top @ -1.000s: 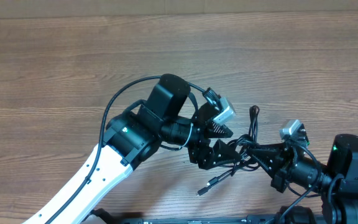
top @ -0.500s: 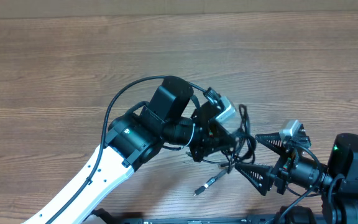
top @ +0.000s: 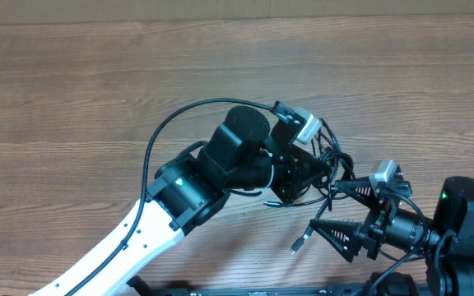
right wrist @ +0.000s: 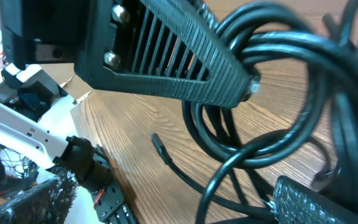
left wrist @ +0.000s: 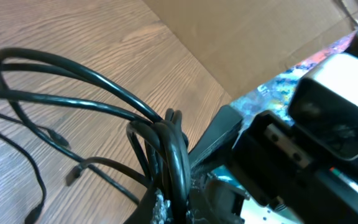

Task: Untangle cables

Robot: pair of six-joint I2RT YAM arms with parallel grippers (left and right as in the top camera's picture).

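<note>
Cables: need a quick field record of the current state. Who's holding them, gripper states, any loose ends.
cables: black, several loops bunched in one tangled bundle
held by: left gripper, closed on the bundle
right gripper: wide open, fingers on either side of the bundle's near edge, gripping nothing
plug end: loose, trailing out below the bundle, beside the right gripper's lower finger
surface: wooden table
bundle lifted or resting: lifted

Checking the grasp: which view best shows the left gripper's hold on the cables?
Right wrist: the cables loop around a ribbed finger of the left gripper. Left wrist shows them bunching into the grip; overhead shows only a tangle.
</note>
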